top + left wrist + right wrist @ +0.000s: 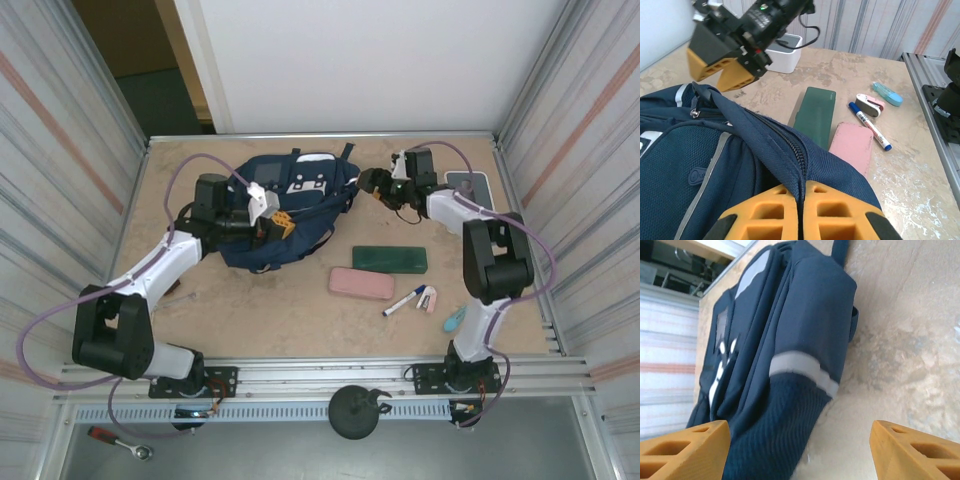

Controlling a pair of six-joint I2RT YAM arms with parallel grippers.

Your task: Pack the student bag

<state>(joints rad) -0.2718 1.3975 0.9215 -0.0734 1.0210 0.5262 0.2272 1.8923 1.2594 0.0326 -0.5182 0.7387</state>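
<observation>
On a tan table point(250, 315), the navy student bag point(310, 225) lies toward the back left. The left gripper point(801, 200) is clamped on a fold of the bag along its zipper. The right gripper point(375, 186) hovers just beside the bag's right end, its 2 fingers apart. A green case point(389, 259) and a pink case point(361, 283) lie near.

The student bag point(755, 165) is matt woven cloth, partly mesh; the table point(270, 310) looks smooth and matt.
</observation>
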